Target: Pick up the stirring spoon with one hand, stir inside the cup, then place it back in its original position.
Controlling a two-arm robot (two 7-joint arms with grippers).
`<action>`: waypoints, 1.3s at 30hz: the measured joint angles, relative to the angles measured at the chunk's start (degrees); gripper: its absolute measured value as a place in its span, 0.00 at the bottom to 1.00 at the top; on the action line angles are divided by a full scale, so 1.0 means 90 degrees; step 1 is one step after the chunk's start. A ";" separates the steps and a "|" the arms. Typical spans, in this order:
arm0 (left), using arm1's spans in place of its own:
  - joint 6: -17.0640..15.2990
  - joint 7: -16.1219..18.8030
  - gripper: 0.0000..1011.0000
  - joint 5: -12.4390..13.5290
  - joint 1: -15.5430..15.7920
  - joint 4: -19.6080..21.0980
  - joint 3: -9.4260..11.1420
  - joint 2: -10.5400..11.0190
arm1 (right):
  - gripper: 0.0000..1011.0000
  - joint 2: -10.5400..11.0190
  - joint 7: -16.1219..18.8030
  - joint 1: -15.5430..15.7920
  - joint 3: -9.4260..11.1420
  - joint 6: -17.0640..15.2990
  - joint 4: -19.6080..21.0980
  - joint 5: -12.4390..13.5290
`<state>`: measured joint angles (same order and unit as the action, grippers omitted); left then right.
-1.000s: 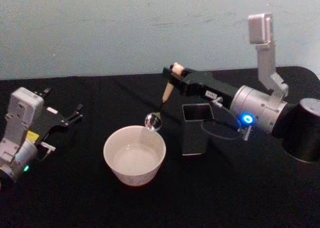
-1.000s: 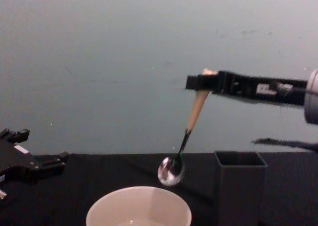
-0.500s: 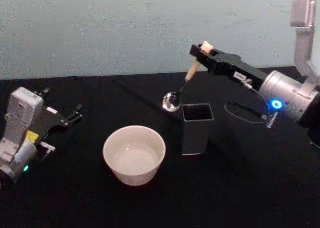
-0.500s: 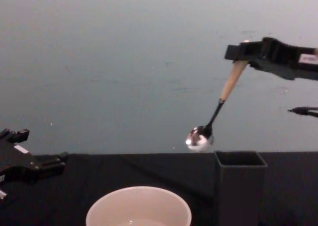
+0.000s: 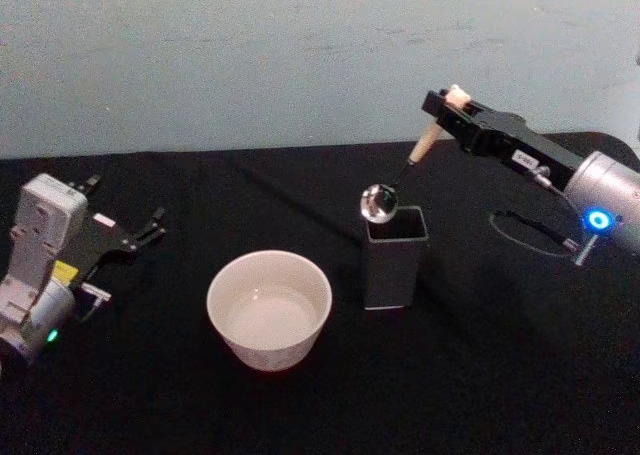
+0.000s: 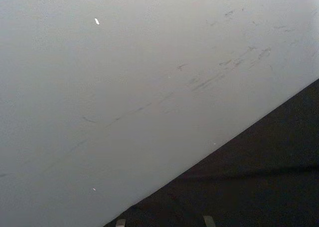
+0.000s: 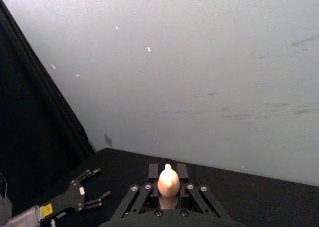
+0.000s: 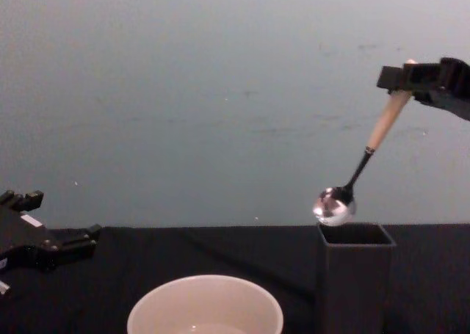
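Chest view: right gripper [image 8: 402, 79], jaws clamped on stirring spoon [image 8: 365, 156], bowl just above holder [image 8: 355, 275] mouth, clear of cup [image 8: 205, 305]. Left gripper [image 5: 125, 207] spread, parked at tabletop [image 5: 480, 375] left. You likely have only the drop-in left.

Black-draped surface [image 5: 480, 375] spreads wide here. The cream cup [image 5: 268, 308] sits on it, and at the cup's 2 o'clock, just beside it, the dark grey holder [image 5: 392, 270] stands upright.

Spoon [image 5: 380, 202] over holder [image 5: 390, 275], cup [image 5: 262, 352] left
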<state>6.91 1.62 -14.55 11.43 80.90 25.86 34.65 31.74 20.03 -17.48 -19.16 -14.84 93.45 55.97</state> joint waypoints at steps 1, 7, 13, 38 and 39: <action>0.0000 0.0000 0.99 0.0000 0.0000 0.0000 0.0000 0.0000 | 0.21 0.0048 -0.0003 0.0027 0.0019 0.0036 -0.0004 0.0032; 0.0000 0.0000 0.99 0.0000 0.0000 0.0000 0.0000 0.0000 | 0.21 0.0192 -0.0026 0.0086 0.0042 0.0123 -0.0013 0.0110; 0.0000 0.0000 0.99 0.0000 0.0000 0.0000 0.0000 0.0000 | 0.21 0.0357 -0.0010 0.0110 -0.0047 0.0234 -0.0020 0.0104; 0.0000 0.0000 0.99 0.0000 0.0000 0.0000 0.0000 0.0000 | 0.21 0.0131 -0.0053 -0.0252 -0.0816 0.0226 -0.0593 -0.0899; 0.0000 0.0000 0.99 0.0000 0.0000 0.0000 0.0000 0.0000 | 0.21 0.0124 -0.0052 -0.0252 -0.0827 0.0212 -0.0600 -0.0921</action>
<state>6.91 1.62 -14.55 11.43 80.90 25.86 34.65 32.85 19.56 -19.75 -26.61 -12.93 88.04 47.68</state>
